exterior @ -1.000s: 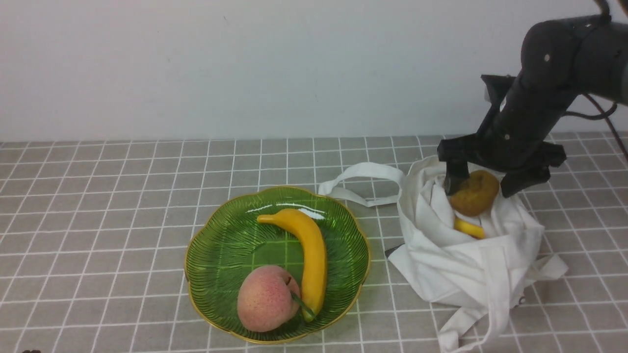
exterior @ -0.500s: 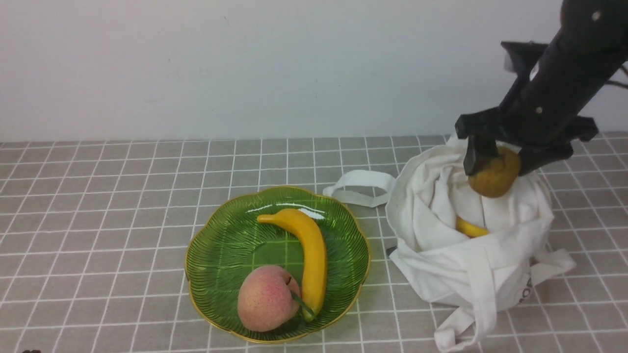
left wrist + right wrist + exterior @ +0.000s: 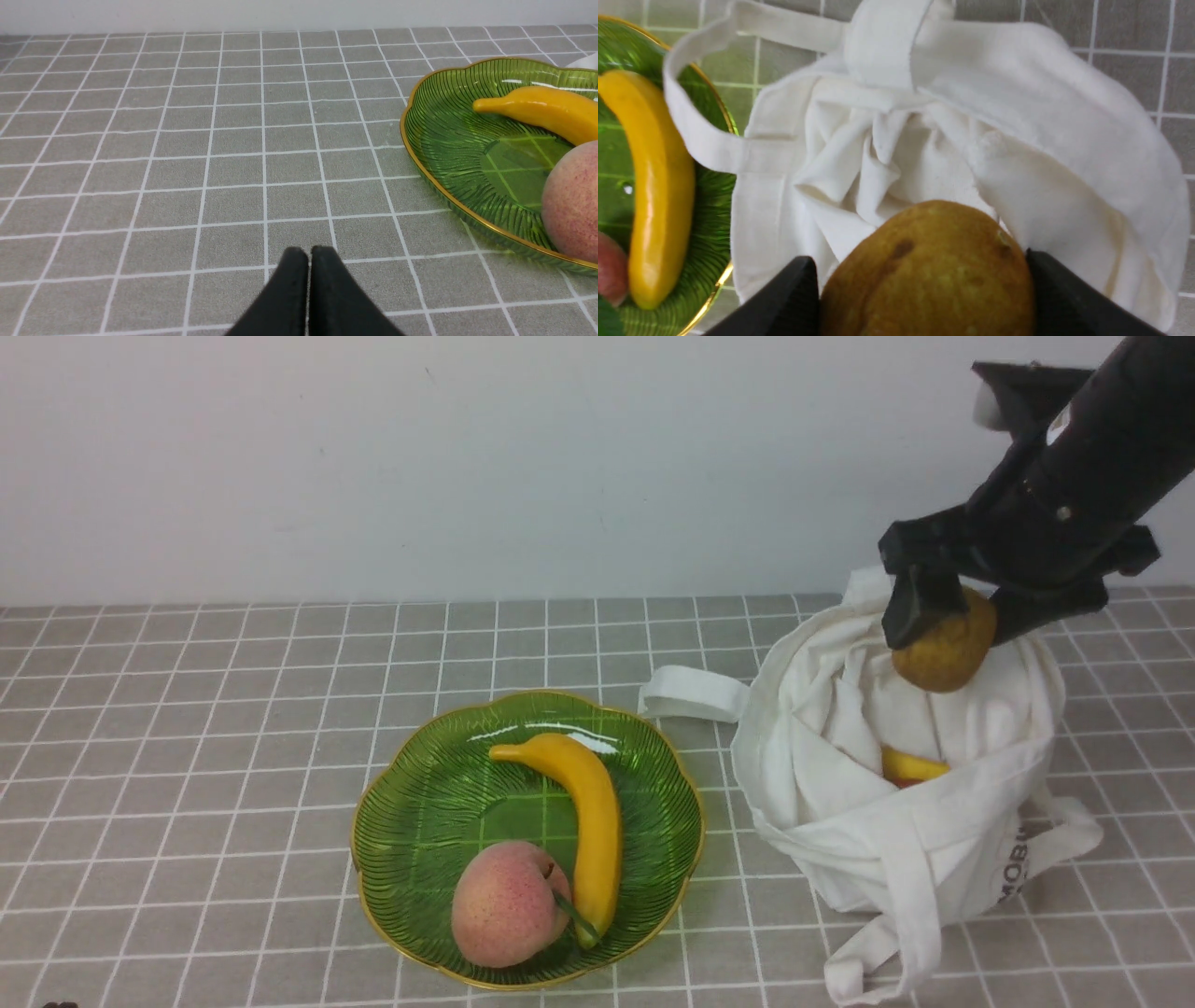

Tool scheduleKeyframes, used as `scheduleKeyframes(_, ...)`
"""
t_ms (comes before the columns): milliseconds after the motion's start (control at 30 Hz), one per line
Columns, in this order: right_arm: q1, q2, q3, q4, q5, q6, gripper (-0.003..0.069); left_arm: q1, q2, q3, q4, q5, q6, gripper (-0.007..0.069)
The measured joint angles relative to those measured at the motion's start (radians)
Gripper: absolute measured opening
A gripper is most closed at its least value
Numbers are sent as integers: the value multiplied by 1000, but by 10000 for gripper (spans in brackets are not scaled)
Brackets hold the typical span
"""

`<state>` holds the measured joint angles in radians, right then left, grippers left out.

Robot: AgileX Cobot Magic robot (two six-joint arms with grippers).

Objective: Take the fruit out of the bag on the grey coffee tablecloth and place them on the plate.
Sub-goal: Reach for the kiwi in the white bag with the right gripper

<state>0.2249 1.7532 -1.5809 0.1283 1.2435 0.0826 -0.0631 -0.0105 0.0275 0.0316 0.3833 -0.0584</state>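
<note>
My right gripper (image 3: 963,614) is shut on a dull olive-brown egg-shaped fruit (image 3: 943,649), holding it just above the mouth of the white cloth bag (image 3: 896,840). The right wrist view shows black fingers (image 3: 798,289) pressed on both sides of that fruit (image 3: 934,270). A yellow-orange piece (image 3: 910,767) lies inside the bag. The green gold-rimmed plate (image 3: 420,803) to the bag's left holds a yellow banana (image 3: 583,803) and a pink peach (image 3: 509,903). My left gripper (image 3: 308,253) is shut and empty, low over the grey tablecloth (image 3: 187,140), left of the plate (image 3: 444,140).
One white strap handle (image 3: 691,693) reaches toward the plate's far right rim, and another (image 3: 887,943) trails to the front edge. A plain white wall (image 3: 467,457) stands behind the table.
My right gripper has closed on the olive-brown fruit and lifted it up and to the right, out of the bag. The bag's cloth has risen and shifted with it.
</note>
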Motion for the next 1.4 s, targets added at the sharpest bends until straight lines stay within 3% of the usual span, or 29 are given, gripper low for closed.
scheduleKeyframes(400,0,159,0,9,-10,0,501,0,0,0,0,0,1,-8)
scheduleKeyframes(700,22,166,-1,32,-13,2,600,0,0,0,0,0,0,-8)
scheduleKeyframes(967,93,166,-3,-24,-12,3,609,0,0,0,0,0,0,-8)
scheduleKeyframes(1067,100,173,-3,-41,-12,12,561,0,0,0,0,0,0,-8)
scheduleKeyframes(1167,100,187,-3,-74,-12,24,388,0,0,0,0,0,0,-8)
scheduleKeyframes(1400,100,141,-3,-79,-11,25,389,0,0,0,0,0,0,-8)
